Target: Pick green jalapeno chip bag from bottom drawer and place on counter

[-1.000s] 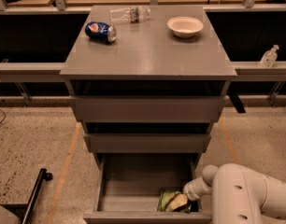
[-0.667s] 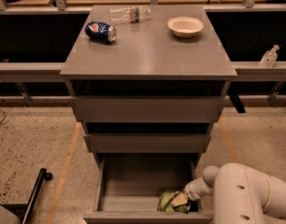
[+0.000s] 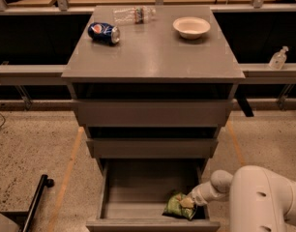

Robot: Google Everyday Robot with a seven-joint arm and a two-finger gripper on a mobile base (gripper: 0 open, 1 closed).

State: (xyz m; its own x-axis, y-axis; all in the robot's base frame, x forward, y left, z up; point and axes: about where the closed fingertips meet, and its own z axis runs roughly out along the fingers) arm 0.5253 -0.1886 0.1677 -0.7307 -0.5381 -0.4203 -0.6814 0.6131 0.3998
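Note:
The green jalapeno chip bag lies in the front right corner of the open bottom drawer, the lowest of three grey drawers. My gripper reaches into the drawer from the right on a white arm and has its fingers over the bag's upper middle, closing on it. The counter is the grey top of the cabinet, above the two shut upper drawers.
On the counter lie a blue soda can at the back left, a clear plastic bottle behind it and a white bowl at the back right. A small bottle stands on the right ledge. A black bar lies on the floor at the left.

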